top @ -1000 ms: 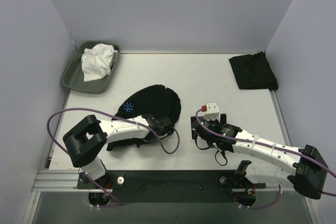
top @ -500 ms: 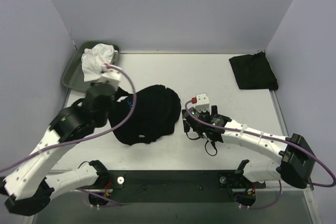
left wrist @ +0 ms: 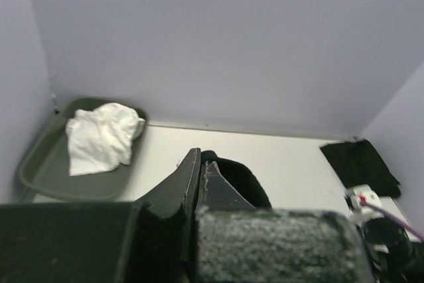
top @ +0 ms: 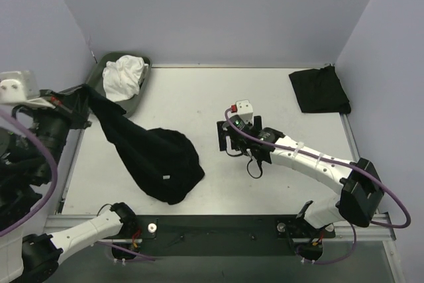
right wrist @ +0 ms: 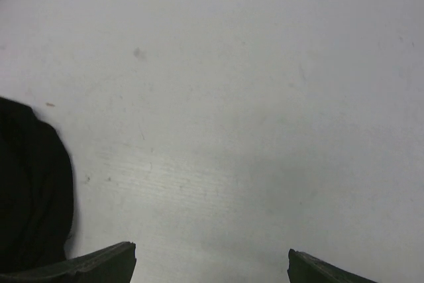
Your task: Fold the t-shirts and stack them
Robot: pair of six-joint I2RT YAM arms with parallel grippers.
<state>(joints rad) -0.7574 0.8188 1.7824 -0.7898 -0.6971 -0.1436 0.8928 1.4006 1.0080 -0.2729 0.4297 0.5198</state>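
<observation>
Check the left white-and-black jointed arm (top: 79, 233): it stands lifted high at the far left, close under the top camera. The left black two-finger gripper (top: 81, 101) has its jaws pressed together, pinching an edge of the black thin-cloth t-shirt (top: 159, 160), which hangs from it. Check the right white-and-black jointed arm (top: 311, 164): it lies low, stretched forward and toward its left. The right black two-finger gripper (top: 222, 138) tilts downward, jaws spread wide, with nothing between them.
</observation>
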